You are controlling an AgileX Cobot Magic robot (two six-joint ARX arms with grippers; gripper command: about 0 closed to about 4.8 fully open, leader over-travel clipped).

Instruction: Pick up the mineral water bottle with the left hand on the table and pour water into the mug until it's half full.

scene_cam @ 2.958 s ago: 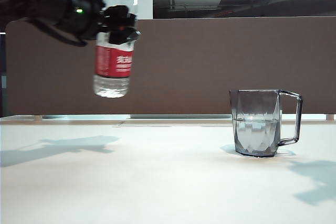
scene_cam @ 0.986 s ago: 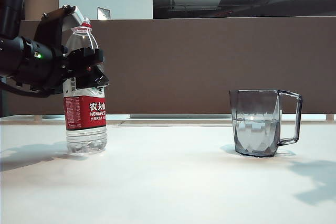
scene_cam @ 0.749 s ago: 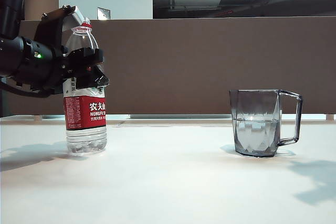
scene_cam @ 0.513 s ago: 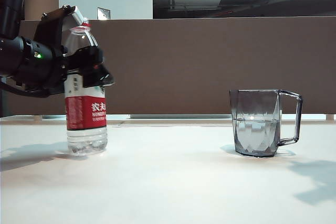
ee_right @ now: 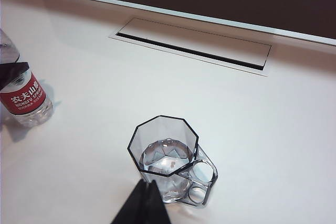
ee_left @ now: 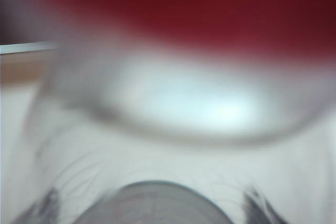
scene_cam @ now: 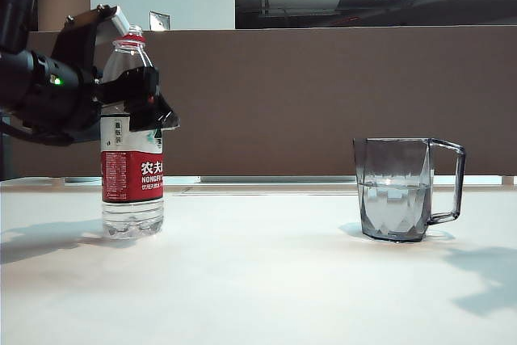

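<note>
— So where's the mineral water bottle?
— Upright on the tabletop, well apart from the mug, which holds water.
— Left claw?
— Spread around the bottle's shoulder, released.
— Right claw?
— Clenched, near the mug.

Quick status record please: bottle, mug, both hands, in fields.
bottle: mineral water bottle upright on the table, left side of the exterior view, cap off
mug: mug upright on the right, water about halfway up
left hand: left hand around the bottle's upper body, jaws spread
right hand: right hand above the table near the mug, fingers together, holding nothing
</note>
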